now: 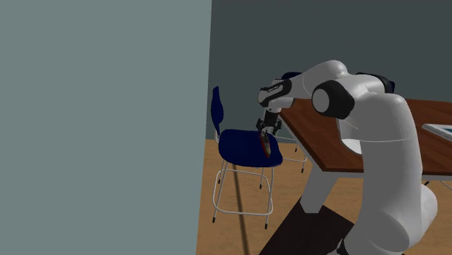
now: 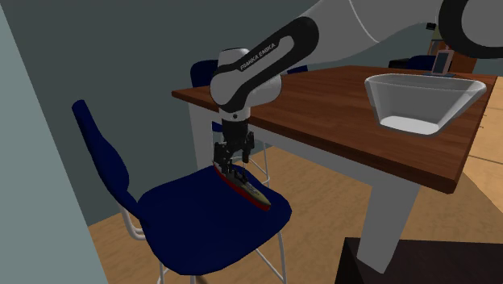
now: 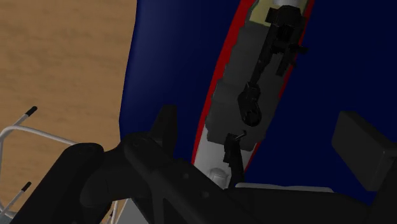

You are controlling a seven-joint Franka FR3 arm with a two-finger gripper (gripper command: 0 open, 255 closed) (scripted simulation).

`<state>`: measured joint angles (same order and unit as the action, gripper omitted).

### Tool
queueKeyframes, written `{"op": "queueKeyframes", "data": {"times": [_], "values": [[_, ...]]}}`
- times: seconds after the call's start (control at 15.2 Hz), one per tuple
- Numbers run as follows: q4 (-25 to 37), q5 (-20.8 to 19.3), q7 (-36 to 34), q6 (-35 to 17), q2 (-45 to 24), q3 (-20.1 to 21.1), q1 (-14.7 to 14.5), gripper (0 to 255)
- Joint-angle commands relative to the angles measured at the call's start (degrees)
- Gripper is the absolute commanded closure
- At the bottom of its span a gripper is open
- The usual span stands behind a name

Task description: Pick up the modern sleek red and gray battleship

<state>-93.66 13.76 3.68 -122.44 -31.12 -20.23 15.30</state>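
Jaws hang straight down from the outstretched arm (image 2: 266,60), spread wide astride the battleship (image 2: 248,188) on the blue chair (image 2: 201,226).

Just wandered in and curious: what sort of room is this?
Likely a home dining area: a brown wooden table, a dark blue metal-legged chair beside it, a white bowl on top.

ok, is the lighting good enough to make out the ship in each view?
Shoulder view: dim, the battleship reads dark under the gripper. Second exterior view: brighter, its red hull stands out on the blue chair seat. Wrist view: the black fingers nearly blend into the dark seat, but the red hull edge is clear.
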Motion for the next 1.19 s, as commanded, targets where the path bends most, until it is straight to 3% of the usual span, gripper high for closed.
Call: {"op": "queueKeyframes", "data": {"times": [0.0,0.07,0.13,0.73,1.12], "values": [[-0.41,0.16,0.05,-0.89,-0.77,0.13,0.02,0],[-0.40,0.16,0.05,-0.89,-0.78,0.12,0.02,0],[-0.01,0.20,0.13,-0.67,-0.98,0.12,0.16,255],[-0.41,0.17,0.06,-0.89,-0.77,0.11,0.01,255],[1.06,-0.80,-0.59,2.62,1.39,-0.46,-0.28,255]]}}
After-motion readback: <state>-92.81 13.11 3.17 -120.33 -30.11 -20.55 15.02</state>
